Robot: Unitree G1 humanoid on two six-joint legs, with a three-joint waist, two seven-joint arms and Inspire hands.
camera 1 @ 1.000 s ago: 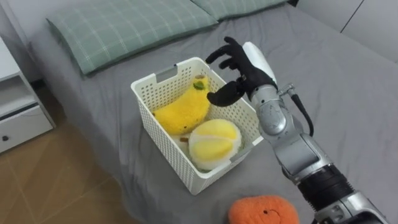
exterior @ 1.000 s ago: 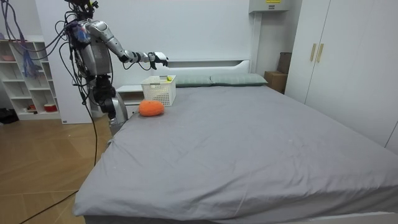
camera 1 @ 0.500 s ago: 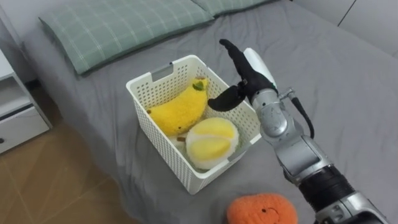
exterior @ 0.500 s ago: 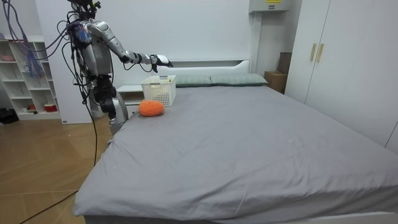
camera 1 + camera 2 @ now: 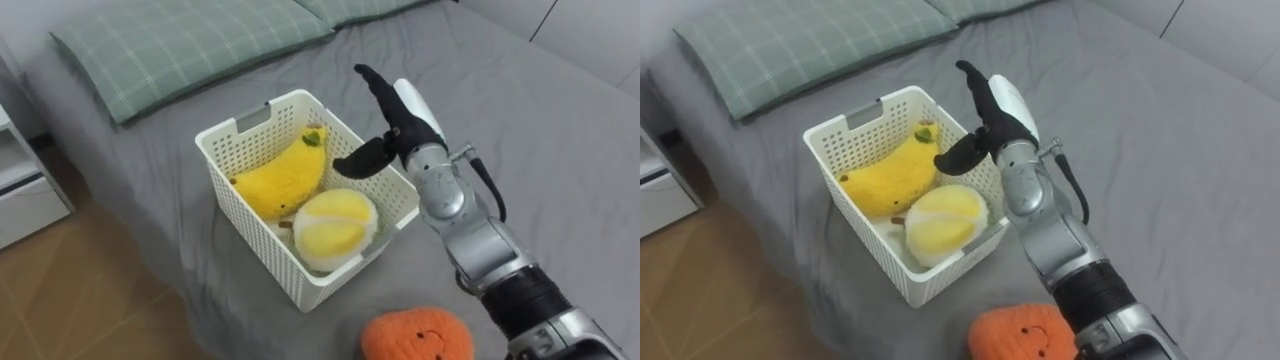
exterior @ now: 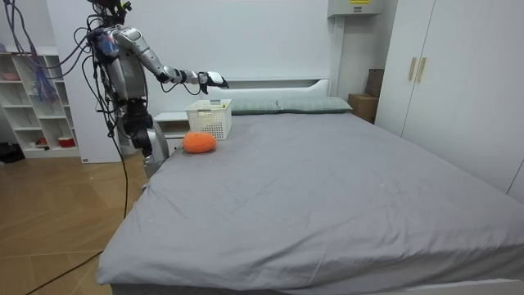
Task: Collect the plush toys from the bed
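Observation:
A white plastic basket (image 5: 250, 126) (image 5: 860, 118) (image 6: 209, 120) sits on the grey bed near its left edge. Inside lie a yellow banana plush (image 5: 279, 181) (image 5: 883, 180) and a round pale-yellow plush (image 5: 333, 226) (image 5: 935, 222). My right hand (image 5: 390, 125) (image 5: 985, 115) (image 6: 211, 79) hovers over the basket's right rim, open, fingers straight, holding nothing. An orange round plush with a face (image 5: 416, 335) (image 5: 1022, 334) (image 6: 198, 142) lies on the sheet in front of the basket, beside my right forearm.
Two green checked pillows (image 5: 185, 42) (image 5: 810, 38) lie at the head of the bed. A white bedside cabinet (image 5: 25, 190) stands left of the bed on the wooden floor. Wide grey sheet (image 6: 344, 180) spreads to the right. I stand at the bedside by the cabinet.
My right hand's fingers have straightened from a curled pose above the basket. The camera has shifted a little, sliding the scene leftward.

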